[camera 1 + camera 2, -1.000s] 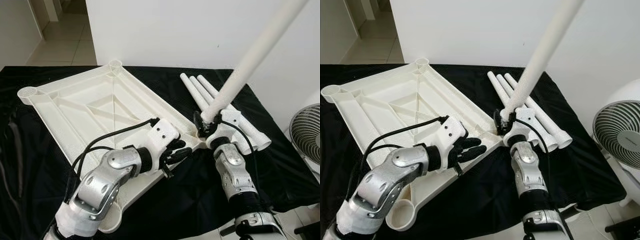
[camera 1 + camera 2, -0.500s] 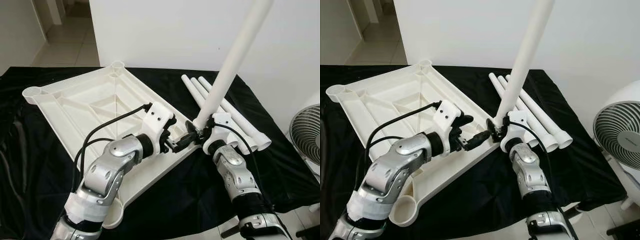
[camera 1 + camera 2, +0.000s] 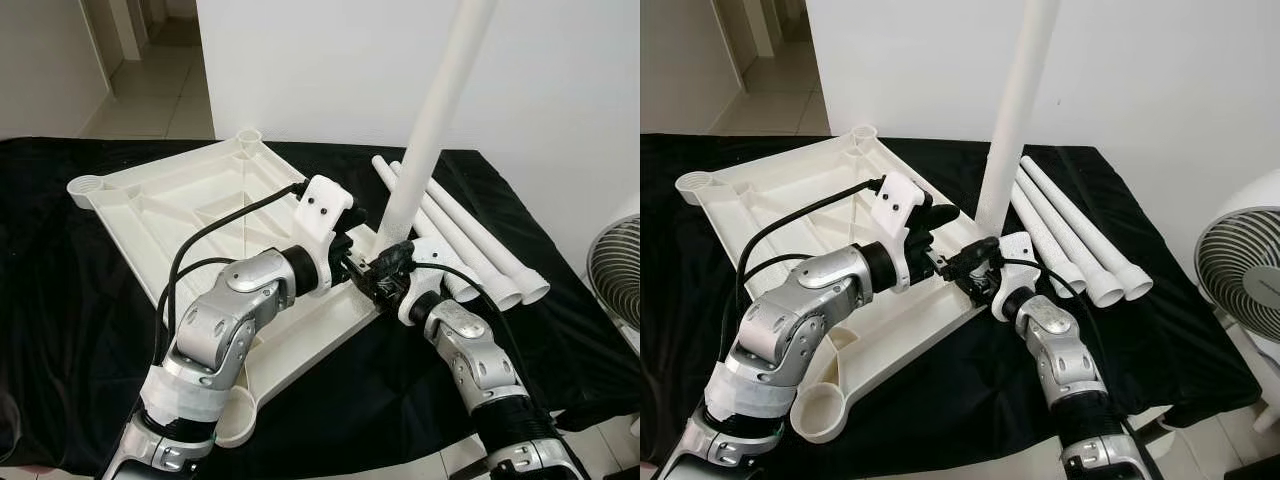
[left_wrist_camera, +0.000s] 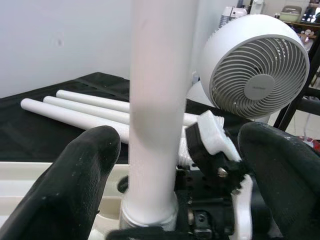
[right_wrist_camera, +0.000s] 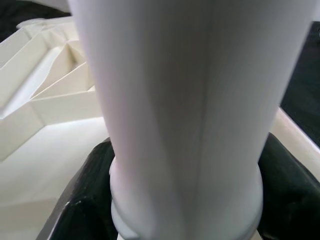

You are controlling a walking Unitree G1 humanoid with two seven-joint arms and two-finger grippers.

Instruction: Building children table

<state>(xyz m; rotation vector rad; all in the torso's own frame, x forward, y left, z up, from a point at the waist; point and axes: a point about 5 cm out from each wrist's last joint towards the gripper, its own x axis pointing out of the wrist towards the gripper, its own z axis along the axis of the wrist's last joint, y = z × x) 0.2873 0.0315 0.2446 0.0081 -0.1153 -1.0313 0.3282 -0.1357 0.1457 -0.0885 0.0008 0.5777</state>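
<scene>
Because the leg (image 3: pixel 440 110) must go straight into its corner hole, our right gripper (image 3: pixel 388 272) squeezes its bottom, while our left gripper (image 4: pixel 170 165) waits spread wide around it, above the upside-down tabletop (image 3: pixel 190 205).

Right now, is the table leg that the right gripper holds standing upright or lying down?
Upright: the table leg rises nearly vertically from the tabletop corner, clamped at its base by the right gripper.
</scene>
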